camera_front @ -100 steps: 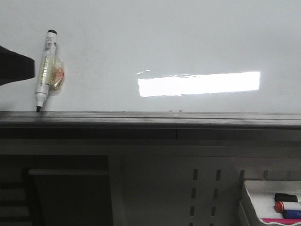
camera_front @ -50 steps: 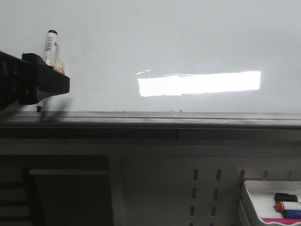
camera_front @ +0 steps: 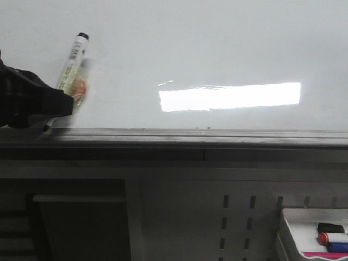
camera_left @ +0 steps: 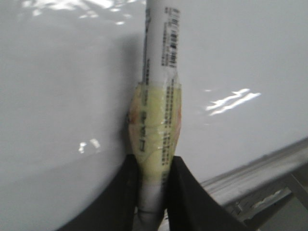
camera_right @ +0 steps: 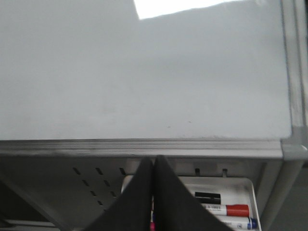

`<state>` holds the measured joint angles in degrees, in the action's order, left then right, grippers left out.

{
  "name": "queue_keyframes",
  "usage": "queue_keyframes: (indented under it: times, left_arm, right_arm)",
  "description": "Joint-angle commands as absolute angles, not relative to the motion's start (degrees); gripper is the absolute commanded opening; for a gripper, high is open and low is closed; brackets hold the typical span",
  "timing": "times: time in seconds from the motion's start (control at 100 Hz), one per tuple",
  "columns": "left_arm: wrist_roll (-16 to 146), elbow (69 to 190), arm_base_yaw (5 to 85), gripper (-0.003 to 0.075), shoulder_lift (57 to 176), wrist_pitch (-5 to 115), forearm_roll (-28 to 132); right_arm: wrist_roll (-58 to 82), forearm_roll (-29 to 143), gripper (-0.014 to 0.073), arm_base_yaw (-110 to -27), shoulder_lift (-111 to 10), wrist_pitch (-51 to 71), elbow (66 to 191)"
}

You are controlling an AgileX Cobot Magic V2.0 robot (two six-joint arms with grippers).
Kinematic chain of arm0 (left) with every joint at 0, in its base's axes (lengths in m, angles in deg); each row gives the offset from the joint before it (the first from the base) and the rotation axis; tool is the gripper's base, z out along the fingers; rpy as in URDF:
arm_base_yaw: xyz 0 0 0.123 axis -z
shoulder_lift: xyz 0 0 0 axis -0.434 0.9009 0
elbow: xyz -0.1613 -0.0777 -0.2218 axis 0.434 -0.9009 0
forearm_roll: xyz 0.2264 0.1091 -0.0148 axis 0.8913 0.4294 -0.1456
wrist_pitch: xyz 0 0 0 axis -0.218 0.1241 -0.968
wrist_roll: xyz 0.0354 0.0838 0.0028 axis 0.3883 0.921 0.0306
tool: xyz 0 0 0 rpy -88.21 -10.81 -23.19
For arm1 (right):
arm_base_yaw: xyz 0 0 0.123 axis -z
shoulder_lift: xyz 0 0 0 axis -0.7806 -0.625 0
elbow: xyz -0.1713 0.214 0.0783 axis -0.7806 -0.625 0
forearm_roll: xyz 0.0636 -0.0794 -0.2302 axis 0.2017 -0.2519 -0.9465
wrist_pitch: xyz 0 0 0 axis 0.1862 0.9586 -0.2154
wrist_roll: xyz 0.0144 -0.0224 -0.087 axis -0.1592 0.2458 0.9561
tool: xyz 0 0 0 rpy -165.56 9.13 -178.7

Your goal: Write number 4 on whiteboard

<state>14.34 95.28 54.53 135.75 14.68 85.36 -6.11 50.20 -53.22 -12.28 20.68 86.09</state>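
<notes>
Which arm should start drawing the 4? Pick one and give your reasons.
Left. The left gripper is already shut on the marker beside the whiteboard, which shows no stroke. The right gripper is shut and empty, low by the marker tray.

The left arm's matte black, blocky plastic gripper (camera_front: 51,104) shows as a dark angular housing in the front view. Its smooth black tapered fingers (camera_left: 190,195) match the right arm's black wedge-shaped gripper (camera_right: 153,166) (no markings visible).
</notes>
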Motion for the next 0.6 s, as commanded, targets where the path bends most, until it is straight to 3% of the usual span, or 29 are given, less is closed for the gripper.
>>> queue_keyframes:
  times: [0.0,0.42,0.52,0.59]
  left_arm:
    - [13.8,96.5,54.6,-0.002,132.1,10.3,94.9]
    - [13.8,96.5,54.6,-0.002,123.1,7.8,136.7]
    - [13.8,96.5,54.6,-0.002,122.7,6.5,137.7]
    - [13.8,96.5,54.6,-0.002,122.6,5.3,137.8]
  right_arm:
    - [-2.9,50.5,-0.0054,-57.2,-14.2,17.7,90.4]
    - [-0.4,50.6,-0.0043,-89.5,-33.3,13.6,101.3]
    - [-0.1,50.3,0.0072,-96.7,-38.4,12.8,104.3]
    - [-0.1,49.8,0.0255,-100.4,-41.0,12.2,106.4]
